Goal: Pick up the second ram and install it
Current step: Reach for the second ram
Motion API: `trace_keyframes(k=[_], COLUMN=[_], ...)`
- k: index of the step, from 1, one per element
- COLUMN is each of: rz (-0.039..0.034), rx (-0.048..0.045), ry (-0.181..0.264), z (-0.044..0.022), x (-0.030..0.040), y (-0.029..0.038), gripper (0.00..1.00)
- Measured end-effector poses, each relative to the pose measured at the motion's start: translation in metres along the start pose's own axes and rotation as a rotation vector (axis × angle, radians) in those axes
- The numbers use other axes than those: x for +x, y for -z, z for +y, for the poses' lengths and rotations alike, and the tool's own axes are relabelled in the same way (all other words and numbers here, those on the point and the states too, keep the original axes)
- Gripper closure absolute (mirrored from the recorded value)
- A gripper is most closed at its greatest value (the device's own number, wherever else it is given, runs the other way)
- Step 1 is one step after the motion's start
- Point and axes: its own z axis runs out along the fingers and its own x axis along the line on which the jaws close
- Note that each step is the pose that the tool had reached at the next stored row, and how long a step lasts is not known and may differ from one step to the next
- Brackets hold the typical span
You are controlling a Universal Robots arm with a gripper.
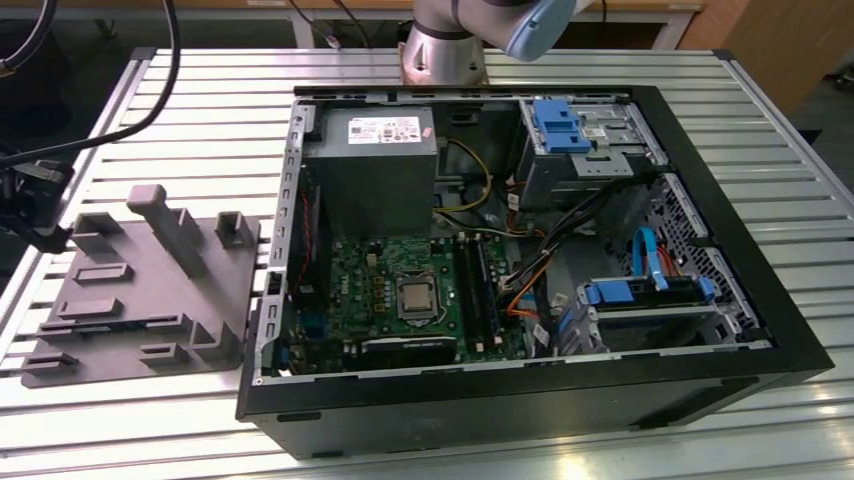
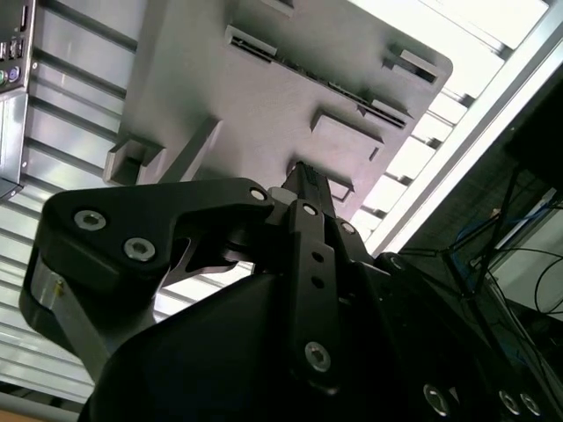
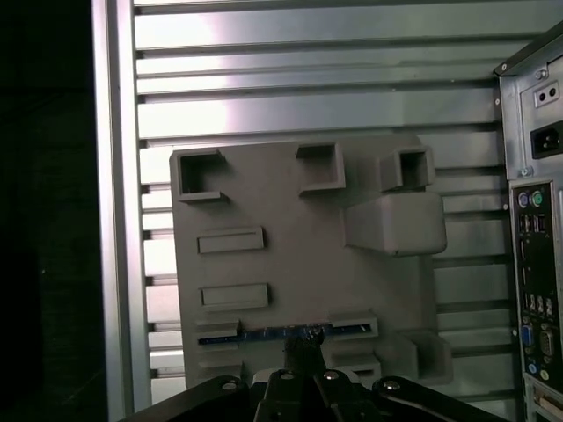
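The memory stick (image 3: 255, 335) stands on edge in a slot of the grey tray (image 3: 290, 255). Blocks at each end prop it up, so its long top edge is free to be pinched. The gripper (image 3: 303, 345) sits over the stick's middle, probably for a balanced grip. Its jaws are shut and not holding the stick. The open computer case (image 1: 534, 400) lies just beside the tray.

Grey tray (image 3: 290, 220), blue-edged ram (image 3: 255, 335), blk case (image 1: 534, 405), green mobo (image 1: 360, 280).
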Motion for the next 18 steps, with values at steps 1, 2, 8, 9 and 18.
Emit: trace_keyframes(k=[1, 2, 8, 9, 18], rz=[0.0000, 0.0001, 0.0000, 0.0000, 0.0000], rx=[0.0000, 0.0001, -0.0001, -0.0001, -0.0001], ry=[0.000, 0.000, 0.000, 0.000, 0.000], z=[-0.0001, -0.0003, -0.0014, -0.0017, -0.0056], x=[0.0001, 0.0001, 0.0005, 0.0007, 0.0022], y=[-0.0005, -0.0009, -0.0034, -0.0037, -0.0066], gripper=[0.89, 0.89, 0.89, 0.89, 0.89])
